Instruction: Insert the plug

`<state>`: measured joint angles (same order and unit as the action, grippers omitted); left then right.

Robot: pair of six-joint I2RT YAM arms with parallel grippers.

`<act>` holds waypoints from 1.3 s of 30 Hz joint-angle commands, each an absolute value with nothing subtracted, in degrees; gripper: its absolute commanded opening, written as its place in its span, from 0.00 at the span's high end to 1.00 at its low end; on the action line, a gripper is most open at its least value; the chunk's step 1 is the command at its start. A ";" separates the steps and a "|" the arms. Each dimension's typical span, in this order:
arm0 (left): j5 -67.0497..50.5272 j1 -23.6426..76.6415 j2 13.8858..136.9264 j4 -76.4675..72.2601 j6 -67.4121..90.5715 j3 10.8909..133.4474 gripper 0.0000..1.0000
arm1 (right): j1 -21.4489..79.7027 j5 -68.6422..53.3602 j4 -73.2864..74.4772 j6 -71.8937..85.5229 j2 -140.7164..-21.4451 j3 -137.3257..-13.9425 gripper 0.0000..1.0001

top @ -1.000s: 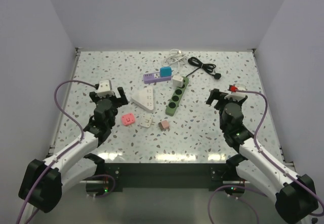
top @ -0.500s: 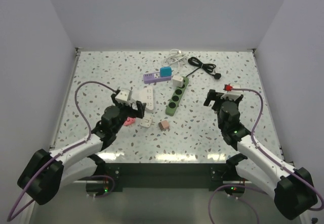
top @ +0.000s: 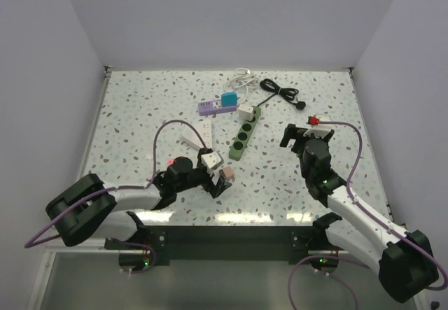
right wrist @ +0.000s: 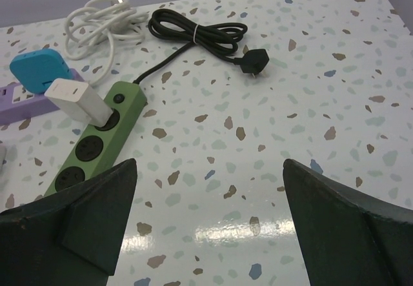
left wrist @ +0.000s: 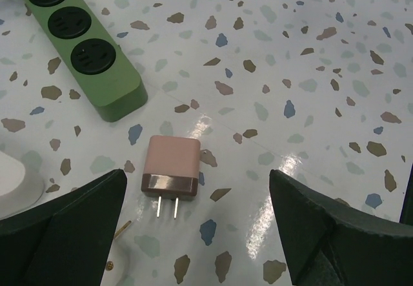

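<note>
A pink plug with a brown face (left wrist: pixel 171 175) lies flat on the speckled table, its two prongs pointing at the left wrist camera. My left gripper (left wrist: pixel 200 234) is open and low over the table, with the plug between the fingers near the left one (left wrist: pixel 61 228), not touched. In the top view the left gripper (top: pixel 218 182) sits just left of the plug (top: pixel 226 173). The green power strip (top: pixel 245 131) lies beyond it, with free sockets (left wrist: pixel 87 53). My right gripper (top: pixel 302 134) is open and empty to the right of the strip (right wrist: pixel 90 147).
A white adapter (right wrist: pixel 74 99) sits in the strip's far socket. A blue adapter (right wrist: pixel 35 70) rests on a purple strip (right wrist: pixel 19 102). A black cable (right wrist: pixel 200 31) and a white cable (right wrist: pixel 97 11) lie at the back. A white triangular strip (top: pixel 199 135) lies left of the green strip.
My left arm has swung right and down, from beside the white triangular strip to just left of the pink plug. The right gripper has shifted slightly.
</note>
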<state>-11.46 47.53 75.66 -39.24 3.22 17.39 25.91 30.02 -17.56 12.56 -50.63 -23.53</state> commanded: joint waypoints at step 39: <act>-6.50 49.48 88.00 -48.16 -1.14 23.47 1.00 | 25.93 11.35 -15.21 16.60 -51.94 -30.06 0.02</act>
